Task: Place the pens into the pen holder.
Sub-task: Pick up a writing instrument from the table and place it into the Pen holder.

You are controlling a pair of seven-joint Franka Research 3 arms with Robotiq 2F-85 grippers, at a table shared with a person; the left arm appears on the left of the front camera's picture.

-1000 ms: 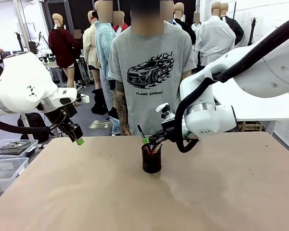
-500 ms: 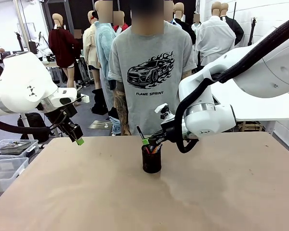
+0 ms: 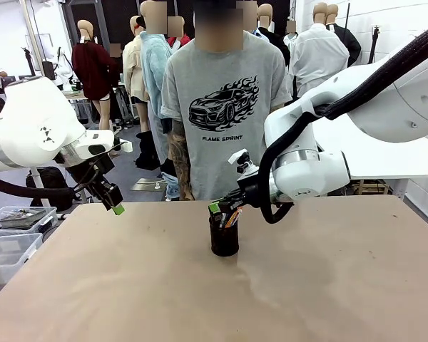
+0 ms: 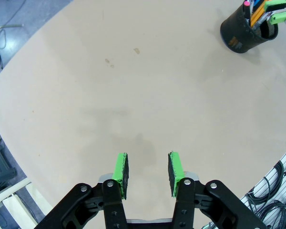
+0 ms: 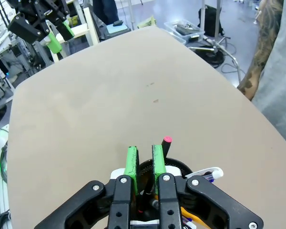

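The black mesh pen holder (image 3: 224,239) stands at the table's middle. My right gripper (image 3: 215,207) hovers just over its rim. In the right wrist view its fingers (image 5: 132,160) stand a narrow gap apart with nothing between them. The dark pen with the pink tip (image 5: 167,140) leans inside the pen holder (image 5: 174,167), just beside one finger. The white pen (image 5: 205,174) and the yellow-orange one (image 3: 233,217) also sit in the cup. My left gripper (image 3: 118,209) hangs open and empty above the table's far left; the left wrist view shows the same gripper (image 4: 148,171) and the holder (image 4: 240,33).
A person in a grey T-shirt (image 3: 221,107) stands at the far edge right behind the holder. Plastic bins (image 3: 14,224) sit off the table's left side. Bare tabletop (image 3: 221,306) stretches around the holder.
The dark pen that stuck up above my right gripper has dropped down into the holder. The right gripper has shifted slightly left and up. The left arm has not moved.
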